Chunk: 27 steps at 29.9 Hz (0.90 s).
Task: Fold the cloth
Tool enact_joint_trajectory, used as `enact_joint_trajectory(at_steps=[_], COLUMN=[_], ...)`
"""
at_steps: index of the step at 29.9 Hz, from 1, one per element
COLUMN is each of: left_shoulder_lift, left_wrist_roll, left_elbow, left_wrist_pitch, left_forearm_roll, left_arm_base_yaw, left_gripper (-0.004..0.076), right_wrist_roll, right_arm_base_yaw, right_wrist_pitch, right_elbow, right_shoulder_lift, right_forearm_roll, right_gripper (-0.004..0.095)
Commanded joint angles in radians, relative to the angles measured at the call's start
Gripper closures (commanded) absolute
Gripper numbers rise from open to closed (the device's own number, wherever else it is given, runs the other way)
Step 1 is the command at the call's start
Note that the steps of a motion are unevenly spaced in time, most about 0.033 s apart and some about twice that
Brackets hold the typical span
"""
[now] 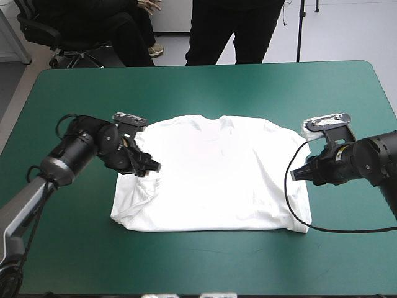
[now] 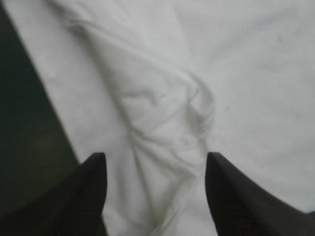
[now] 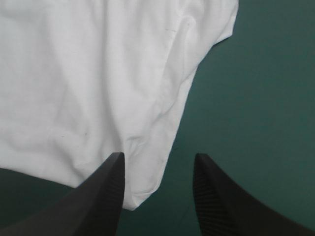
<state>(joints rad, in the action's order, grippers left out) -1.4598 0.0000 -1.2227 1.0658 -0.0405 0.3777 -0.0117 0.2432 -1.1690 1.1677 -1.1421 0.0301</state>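
Note:
The white T-shirt [image 1: 211,177] lies spread on the middle of the table, collar toward the far edge, its sides partly folded in. My left gripper [image 1: 147,166] moves well above the shirt's left side. In the left wrist view it [image 2: 155,158] is open, with a ridge of wrinkled T-shirt [image 2: 167,123] between and ahead of the black fingers. My right gripper [image 1: 299,174] hovers at the shirt's right edge. It [image 3: 158,156] is open too, and a corner of the T-shirt [image 3: 98,88] reaches between its fingers over the teal-green cover [image 3: 256,98].
Bare teal-green cover [image 1: 205,267] runs in a wide band between the shirt's hem and the table's front edge. Another band [image 1: 205,87] lies between the collar and the far edge.

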Motion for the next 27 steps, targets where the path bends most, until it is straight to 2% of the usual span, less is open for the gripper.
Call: enact_joint_trajectory(at_steps=[1, 4, 9, 16, 21, 27], left_shoulder_lift=[0.097, 0.154, 0.241, 0.273, 0.327, 0.331], left_wrist_roll=[-0.019, 0.000, 0.000, 0.000, -0.008, -0.010], left_elbow=[-0.031, -0.031, -0.031, 0.017, 0.198, 0.361], left_wrist_pitch=[0.059, 0.090, 0.101, 0.190, 0.106, 0.011], left_forearm_roll=[0.017, 0.017, 0.017, -0.028, -0.152, -0.158], left_arm_base_yaw=[-0.097, -0.171, -0.209, -0.209, -0.207, -0.161], left_gripper=[0.0291, 0.0291, 0.0291, 0.0291, 0.0291, 0.0291], right_wrist_roll=[0.002, -0.010, -0.068, -0.069, -0.069, -0.069], right_arm_base_yaw=[-0.020, -0.085, -0.200, -0.208, -0.208, -0.208], right_wrist_pitch=[0.029, 0.058, 0.110, 0.063, 0.063, 0.064], right_elbow=[0.034, 0.034, 0.034, 0.034, 0.034, 0.034], right_shoulder_lift=[-0.007, -0.052, -0.137, -0.176, -0.169, -0.168], right_forearm_roll=[0.049, 0.003, -0.154, -0.168, -0.178, -0.200], right_gripper=[0.0488, 0.0456, 0.0375, 0.0358, 0.0358, 0.0358])
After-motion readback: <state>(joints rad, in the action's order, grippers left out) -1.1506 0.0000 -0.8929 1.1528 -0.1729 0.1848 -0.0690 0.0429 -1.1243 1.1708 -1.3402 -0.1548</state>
